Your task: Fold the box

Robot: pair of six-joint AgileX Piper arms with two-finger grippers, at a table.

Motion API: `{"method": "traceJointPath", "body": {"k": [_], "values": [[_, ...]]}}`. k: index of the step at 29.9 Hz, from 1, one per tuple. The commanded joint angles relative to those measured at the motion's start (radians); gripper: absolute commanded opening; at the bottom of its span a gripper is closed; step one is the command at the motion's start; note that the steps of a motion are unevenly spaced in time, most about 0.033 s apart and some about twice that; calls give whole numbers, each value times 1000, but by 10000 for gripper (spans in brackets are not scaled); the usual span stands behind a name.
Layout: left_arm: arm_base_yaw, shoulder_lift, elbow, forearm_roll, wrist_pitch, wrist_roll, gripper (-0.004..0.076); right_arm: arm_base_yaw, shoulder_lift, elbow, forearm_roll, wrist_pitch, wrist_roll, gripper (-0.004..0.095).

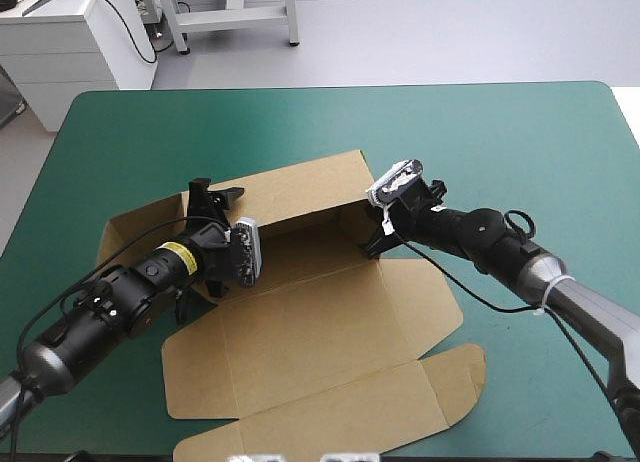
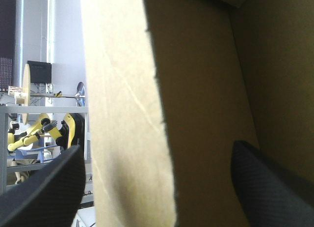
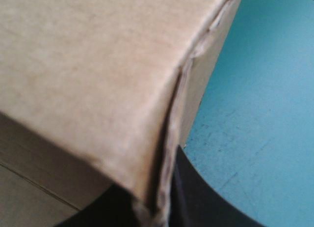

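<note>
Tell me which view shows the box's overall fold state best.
The high view: the whole box shows, far wall raised, near flaps flat on the teal-green cover. The left wrist view shows only one wall edge; the right wrist view only a corner.

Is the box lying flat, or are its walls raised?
Partly raised. The box has its far wall standing, while the lid near the robot lies flat on the teal-green cover.
</note>
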Motion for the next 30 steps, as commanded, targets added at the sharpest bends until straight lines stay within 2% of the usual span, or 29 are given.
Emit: {"method": "traceJointPath", "body": {"k": [1, 13, 16, 21, 24, 27, 28, 30], "values": [[-27, -92, -23, -10, 6, -25, 589, 7, -37, -31, -2, 50, -4, -15], [-273, -301, -23, -10, 128, -25, 585, 7, -37, -31, -2, 42, 4, -15], [-337, -310, -23, -10, 141, -25, 547, 7, -37, -31, -2, 42, 19, -15], [-446, -309, -23, -10, 139, -25, 374, 7, -37, -31, -2, 42, 22, -15], [-507, -309, -25, -8, 139, -25, 221, 7, -37, -31, -2, 31, 22, -15], [-535, -307, -45, -10, 148, -27, 30, 7, -37, -31, -2, 25, 22, -15], [-535, -300, -60, -12, 162, -40, -6, 7, -37, -31, -2, 23, 22, -15], [-535, -267, -119, -4, 243, -111, 22, 7, -37, -31, -2, 20, 22, -15]]}}
